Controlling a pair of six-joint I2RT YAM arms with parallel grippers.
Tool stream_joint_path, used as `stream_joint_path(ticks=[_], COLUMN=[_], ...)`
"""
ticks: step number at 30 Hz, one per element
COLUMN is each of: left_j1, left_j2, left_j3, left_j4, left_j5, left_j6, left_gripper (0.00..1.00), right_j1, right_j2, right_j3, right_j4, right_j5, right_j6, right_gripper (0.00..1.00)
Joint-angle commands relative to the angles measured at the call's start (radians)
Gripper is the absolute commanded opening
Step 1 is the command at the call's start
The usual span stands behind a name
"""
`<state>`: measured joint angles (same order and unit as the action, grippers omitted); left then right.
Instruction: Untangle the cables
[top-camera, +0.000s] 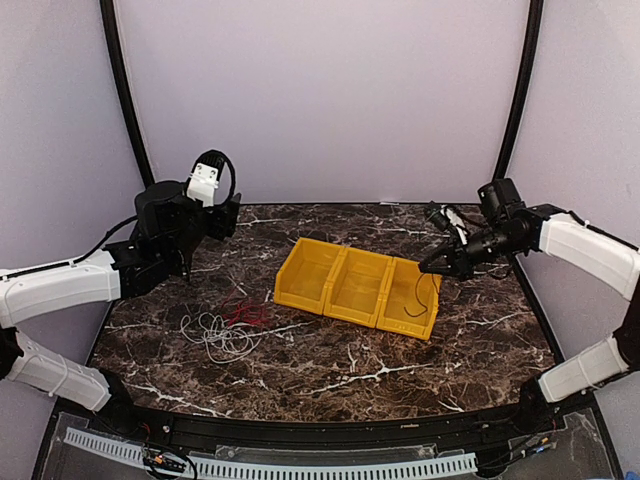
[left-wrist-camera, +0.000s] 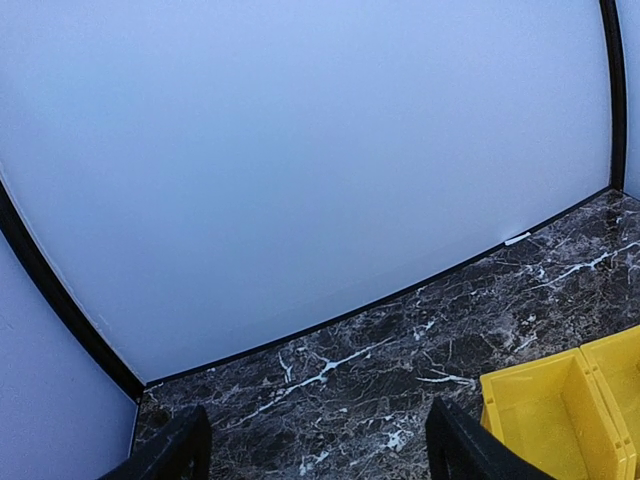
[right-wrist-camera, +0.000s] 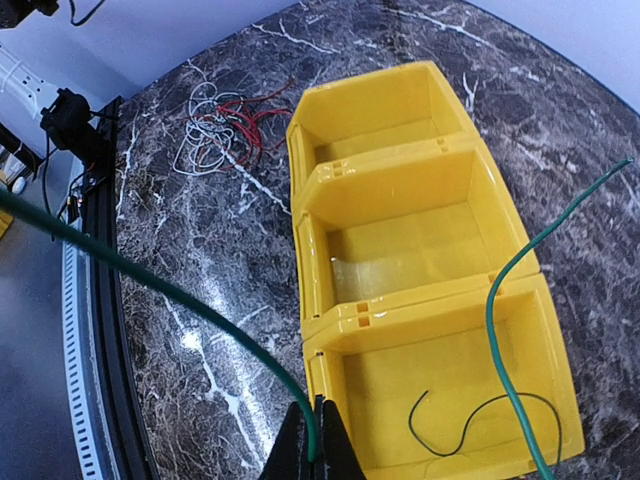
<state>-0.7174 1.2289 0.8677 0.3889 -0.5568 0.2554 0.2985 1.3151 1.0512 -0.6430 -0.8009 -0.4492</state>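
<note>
The white cable (top-camera: 215, 335) and the red cable (top-camera: 248, 314) lie as overlapping loose loops on the marble table, left of the yellow bin; both also show in the right wrist view, white (right-wrist-camera: 200, 135) and red (right-wrist-camera: 245, 125). My right gripper (top-camera: 438, 265) hovers over the bin's right compartment, shut (right-wrist-camera: 318, 440) on a thin dark cable (right-wrist-camera: 160, 285) that looks green up close. One strand hangs into that compartment (top-camera: 420, 300). My left gripper (top-camera: 228, 215) is raised at the back left, open and empty, its fingers (left-wrist-camera: 460, 450) wide apart and facing the back wall.
A yellow three-compartment bin (top-camera: 330, 283) lies mid-table, its left and middle compartments bare (right-wrist-camera: 400, 160). Curved black frame posts (top-camera: 125, 90) stand at the back corners. A white perforated strip (top-camera: 300, 465) runs along the near edge.
</note>
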Motion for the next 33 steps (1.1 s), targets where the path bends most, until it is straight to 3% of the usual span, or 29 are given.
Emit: stream_joint_path(ticks=[1, 22, 33], left_j1=[0.000, -0.001, -0.001], left_j2=[-0.023, -0.009, -0.010], left_j3=[-0.013, -0.009, -0.013], left_j4=[0.026, 0.017, 0.024], left_j5=[0.015, 0.025, 0.015], left_j6=[0.008, 0.017, 0.035], left_gripper=[0.77, 0.76, 0.76], right_j1=[0.005, 0.081, 0.084], right_j2=[0.041, 0.163, 0.241], right_j3=[-0.045, 0.159, 0.071], right_j4=[0.078, 0.022, 0.082], right_j5=[0.054, -0.070, -0.134], right_j6=[0.060, 0.105, 0.069], right_gripper=[0.00, 0.00, 0.00])
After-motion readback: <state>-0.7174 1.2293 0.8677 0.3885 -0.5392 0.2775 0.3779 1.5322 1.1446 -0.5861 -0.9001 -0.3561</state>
